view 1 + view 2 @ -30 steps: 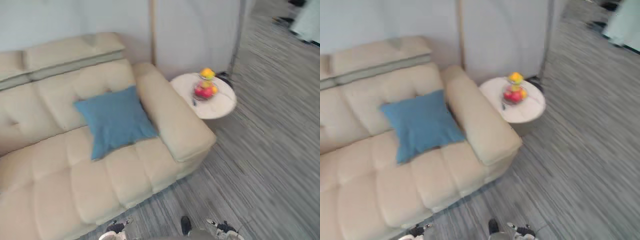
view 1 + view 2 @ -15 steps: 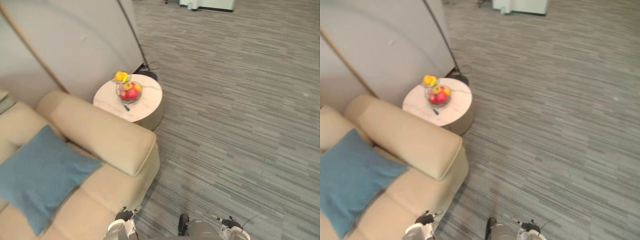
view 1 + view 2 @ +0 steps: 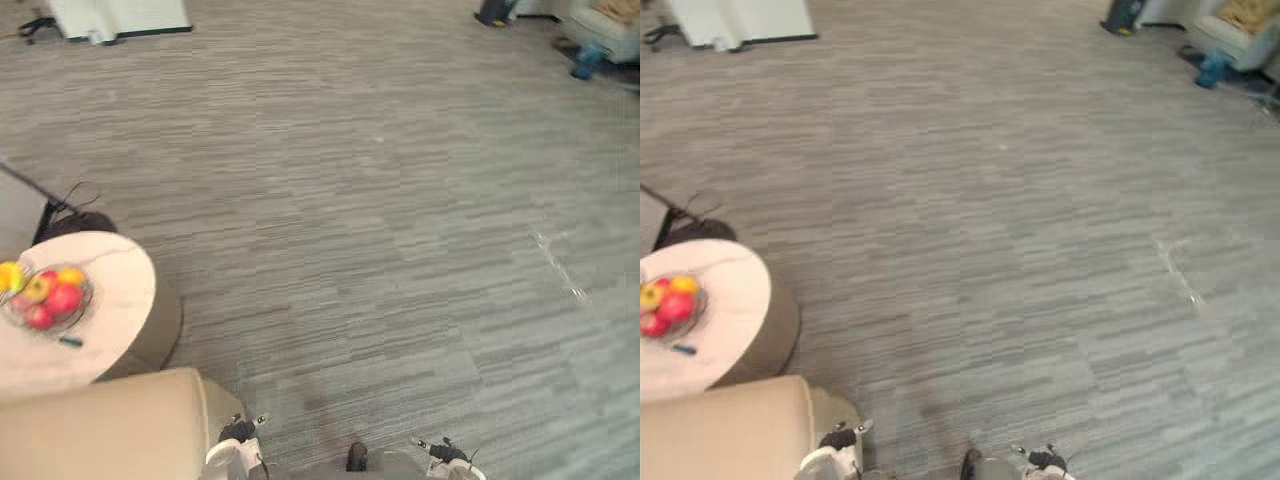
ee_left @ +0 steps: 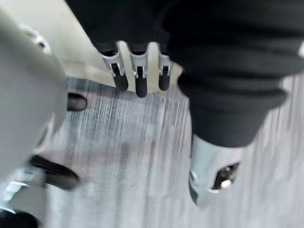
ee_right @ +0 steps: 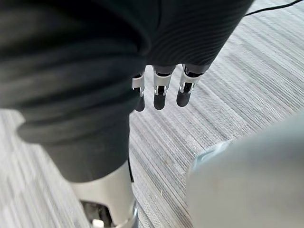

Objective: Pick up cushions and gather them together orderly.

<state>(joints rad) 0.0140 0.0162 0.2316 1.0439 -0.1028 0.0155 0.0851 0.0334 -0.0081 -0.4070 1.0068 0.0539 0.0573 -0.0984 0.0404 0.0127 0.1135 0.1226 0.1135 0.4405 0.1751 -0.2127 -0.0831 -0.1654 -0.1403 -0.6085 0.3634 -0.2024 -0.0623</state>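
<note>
Shifted since half a second ago: whole view, by a turn of the camera to the right, furniture itself unmoved; blue square fabric cushion, then lying on the sofa seat at left, carried past the left edge by that turn.

Near left corner: beige padded sofa arm (image 3: 100, 425), rounded end only.

Left, just beyond the sofa arm: round white stone-topped side table (image 3: 115, 285) on a drum-shaped tan base; on its top, clear bowl of red and yellow fruit (image 3: 42, 297); just beside the bowl, on the near side, small dark teal object (image 3: 70, 342), kind not to be told.

Left, behind the table: black stand base (image 3: 75, 222) on the floor, with a thin dark pole slanting off to the left.

Middle and right: grey striped carpet (image 3: 380, 200), bare across most of the scene.

Far left: white cabinet (image 3: 120, 15), lower edge only.

Far right: pale upholstered seat (image 3: 1240, 25), detail too small to tell.

Left hand (image 4: 139, 71): hanging beside the sofa above the carpet; fingers straight and side by side, thumb set apart, nothing held.

Right hand (image 5: 159, 88): hanging above the carpet; fingers likewise straight and relaxed, nothing held.
</note>
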